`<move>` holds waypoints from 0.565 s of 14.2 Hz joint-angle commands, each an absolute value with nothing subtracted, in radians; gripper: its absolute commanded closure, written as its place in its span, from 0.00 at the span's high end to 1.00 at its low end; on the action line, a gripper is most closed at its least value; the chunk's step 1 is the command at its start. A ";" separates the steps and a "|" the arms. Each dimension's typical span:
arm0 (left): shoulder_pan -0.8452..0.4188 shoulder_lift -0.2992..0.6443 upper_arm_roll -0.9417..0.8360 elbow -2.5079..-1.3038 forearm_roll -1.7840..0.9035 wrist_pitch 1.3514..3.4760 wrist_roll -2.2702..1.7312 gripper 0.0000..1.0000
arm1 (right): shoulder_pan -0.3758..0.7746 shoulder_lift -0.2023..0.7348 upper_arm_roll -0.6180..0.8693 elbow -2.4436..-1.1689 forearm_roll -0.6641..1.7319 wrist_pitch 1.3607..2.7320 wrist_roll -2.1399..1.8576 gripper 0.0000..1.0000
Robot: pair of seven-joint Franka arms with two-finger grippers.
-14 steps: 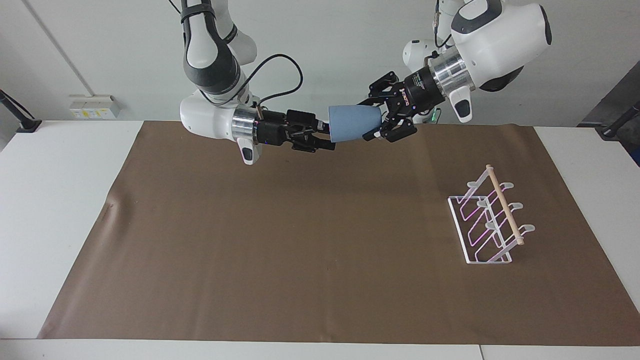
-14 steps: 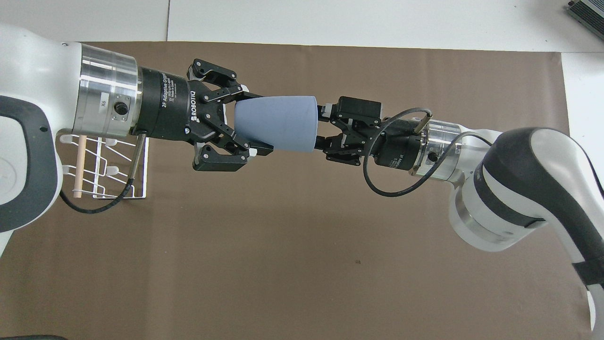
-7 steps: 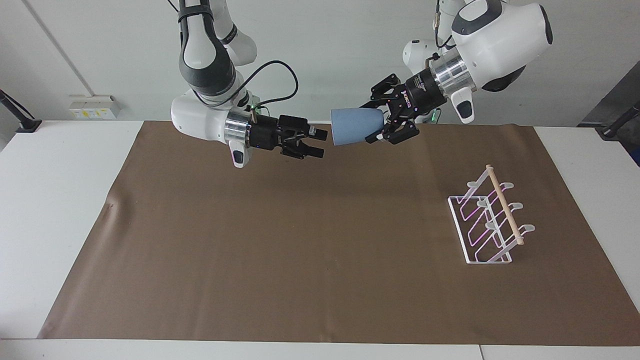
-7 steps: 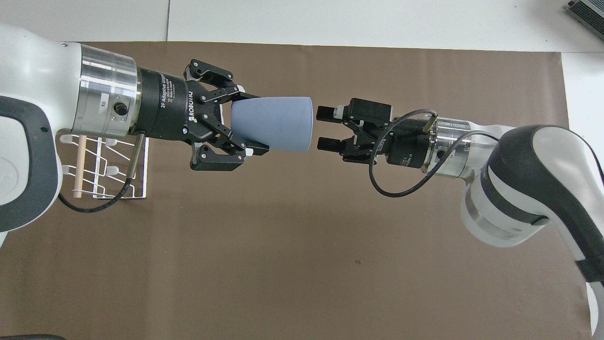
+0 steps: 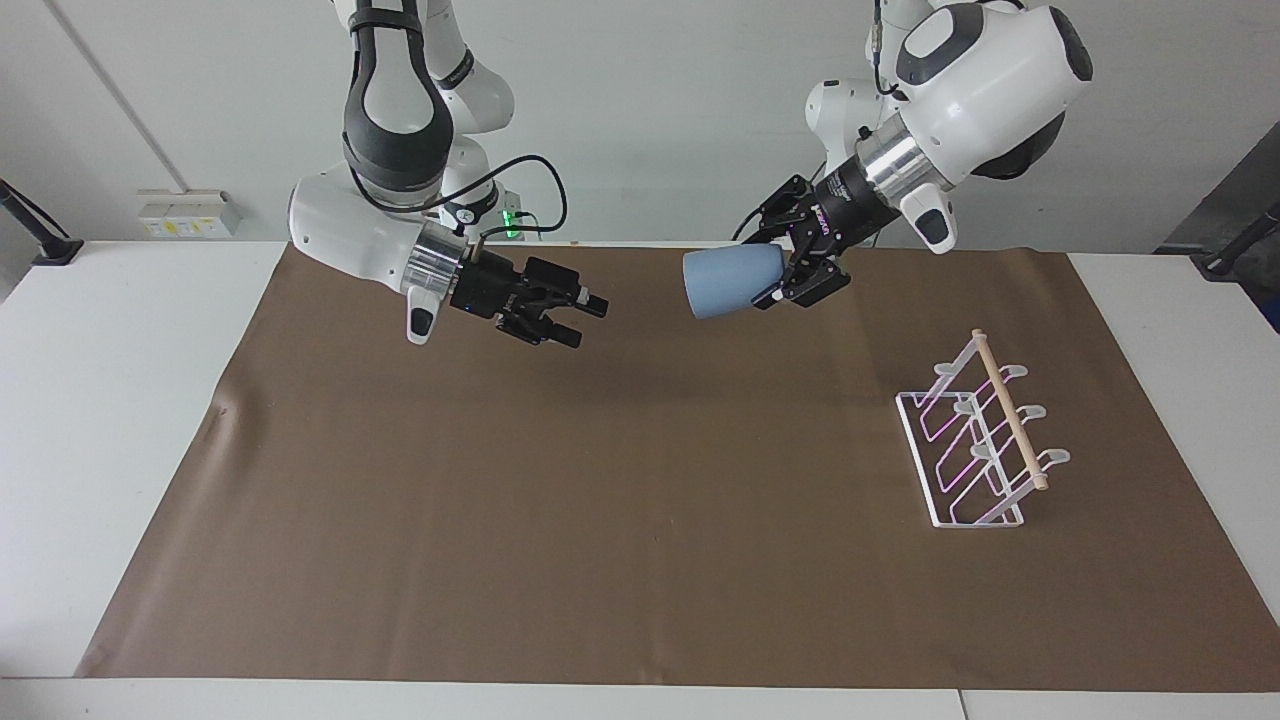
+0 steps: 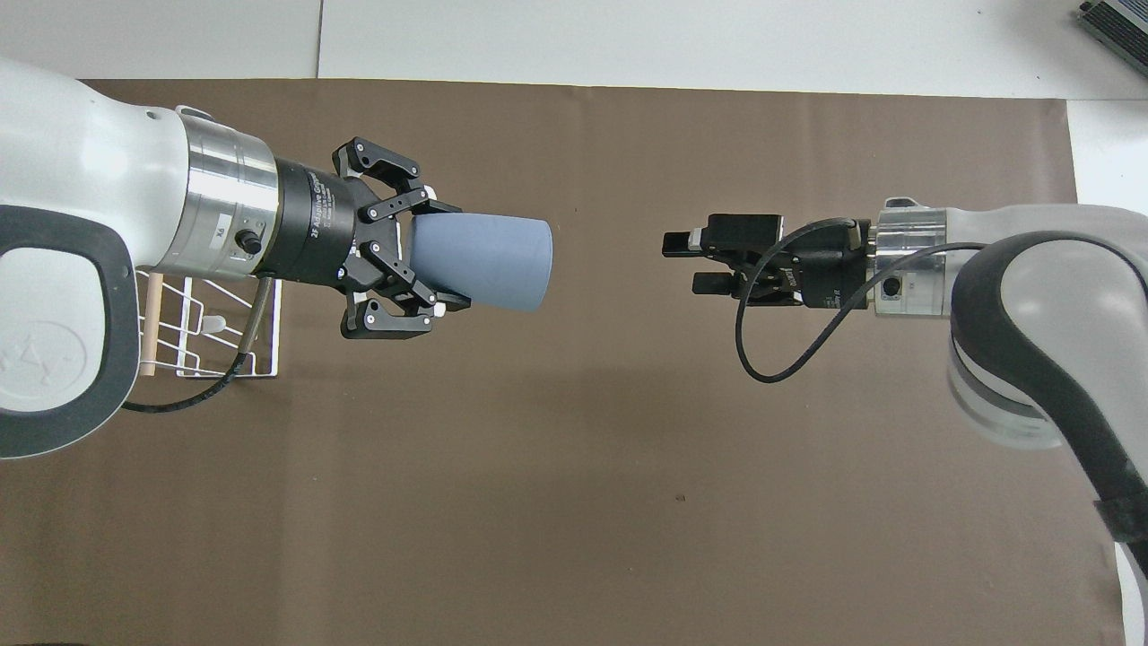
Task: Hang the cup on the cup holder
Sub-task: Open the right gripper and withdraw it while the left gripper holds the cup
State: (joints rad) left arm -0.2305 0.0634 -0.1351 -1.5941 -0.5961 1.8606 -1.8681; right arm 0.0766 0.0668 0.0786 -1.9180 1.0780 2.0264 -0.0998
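Left end effector clamps the cup by its narrow base, cup held sideways in the air over the brown mat, mouth toward the right arm. Right end effector is empty, fingers parted, raised over mat. Cup holder stands on desk at left arm's end, bare.

Colours on the table

The cup was plain light blue; the cup holder, at its four o'clock, white wire with a pale wooden dowel; the mat plain brown.
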 commanded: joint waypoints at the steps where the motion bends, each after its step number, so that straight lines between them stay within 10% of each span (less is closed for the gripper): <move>1: -0.239 0.003 -0.129 -1.687 -0.497 1.890 -1.784 0.00 | 0.058 0.083 0.087 -1.852 0.790 2.042 0.013 1.00; 8: -0.216 -0.041 -0.126 -1.789 -0.212 1.954 -1.589 0.00 | 0.035 0.077 0.084 -1.810 0.134 2.039 0.072 1.00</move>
State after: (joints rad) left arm -0.2287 0.0006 -0.1309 -1.7366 -0.2673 1.9087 -1.6383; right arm 0.0481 0.0678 0.0772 -1.8319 0.2612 2.0282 0.0569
